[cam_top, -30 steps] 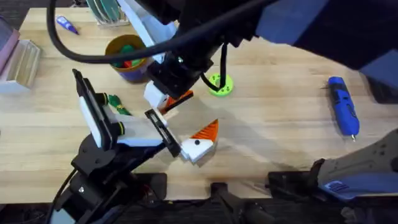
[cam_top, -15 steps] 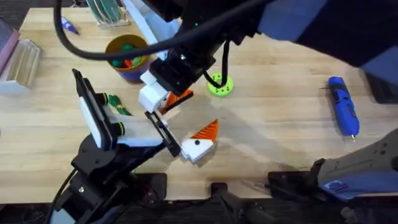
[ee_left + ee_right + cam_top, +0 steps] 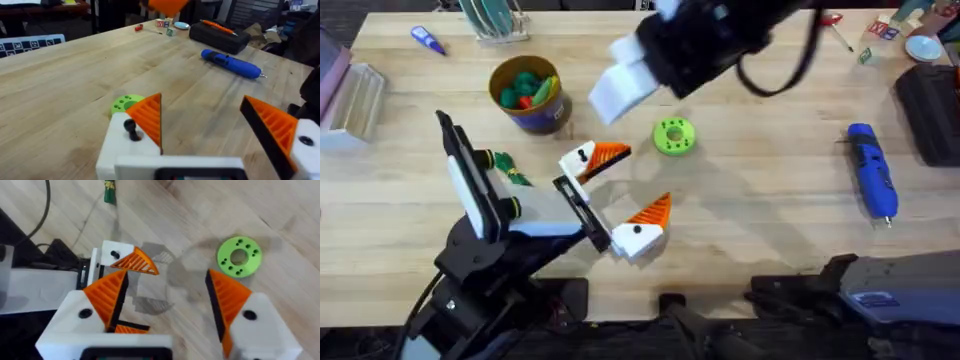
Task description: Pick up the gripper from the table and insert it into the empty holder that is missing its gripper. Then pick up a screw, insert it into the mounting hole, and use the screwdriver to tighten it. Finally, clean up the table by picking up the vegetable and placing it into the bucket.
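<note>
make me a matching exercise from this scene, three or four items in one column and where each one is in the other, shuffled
Items:
1. screwdriver
2. bucket
3. vegetable
4. green disc

Places:
A. beside the left arm's upright link, below the bucket in the overhead view
B. far right side of the table, lying flat
C. middle of the table, right of the left gripper's orange tips
D. upper left of the table, toy produce inside

Pairs: 1-B, 2-D, 3-A, 4-C

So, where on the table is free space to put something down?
Bare wood lies between the green disc and the screwdriver, and in front of the clear box. It is crowded around the left gripper, with the vegetable and bucket close by.
</note>
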Controlling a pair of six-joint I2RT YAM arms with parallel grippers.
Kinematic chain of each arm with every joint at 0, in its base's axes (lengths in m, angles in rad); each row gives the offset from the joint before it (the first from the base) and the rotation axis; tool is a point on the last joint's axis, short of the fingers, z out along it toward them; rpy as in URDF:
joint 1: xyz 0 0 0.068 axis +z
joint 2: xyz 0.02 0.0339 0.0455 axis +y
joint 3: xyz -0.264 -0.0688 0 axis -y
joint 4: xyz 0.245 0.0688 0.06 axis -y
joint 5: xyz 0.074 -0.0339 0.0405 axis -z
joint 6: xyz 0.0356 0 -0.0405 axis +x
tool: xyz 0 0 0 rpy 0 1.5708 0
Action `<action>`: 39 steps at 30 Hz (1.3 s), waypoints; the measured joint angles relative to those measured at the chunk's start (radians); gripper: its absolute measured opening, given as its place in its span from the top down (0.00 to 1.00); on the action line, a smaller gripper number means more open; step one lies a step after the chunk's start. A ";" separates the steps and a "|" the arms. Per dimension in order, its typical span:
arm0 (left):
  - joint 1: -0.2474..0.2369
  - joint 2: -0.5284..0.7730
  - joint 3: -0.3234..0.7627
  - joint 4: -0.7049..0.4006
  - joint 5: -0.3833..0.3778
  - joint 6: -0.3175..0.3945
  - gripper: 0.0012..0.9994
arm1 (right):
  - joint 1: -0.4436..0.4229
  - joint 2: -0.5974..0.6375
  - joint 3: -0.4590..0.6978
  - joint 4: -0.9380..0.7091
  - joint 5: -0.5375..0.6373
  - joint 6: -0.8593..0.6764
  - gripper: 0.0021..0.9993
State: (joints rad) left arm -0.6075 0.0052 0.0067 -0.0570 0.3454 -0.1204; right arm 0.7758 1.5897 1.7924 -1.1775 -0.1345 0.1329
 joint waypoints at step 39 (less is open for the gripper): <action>0.000 0.000 0.000 0.000 0.002 0.002 0.45 | -0.441 -0.665 -0.742 0.067 -0.622 -0.446 0.01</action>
State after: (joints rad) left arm -0.6075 0.0055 0.0067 -0.0566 0.3478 -0.1183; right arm 0.3352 0.9249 1.0508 -1.1109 -0.7568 -0.3131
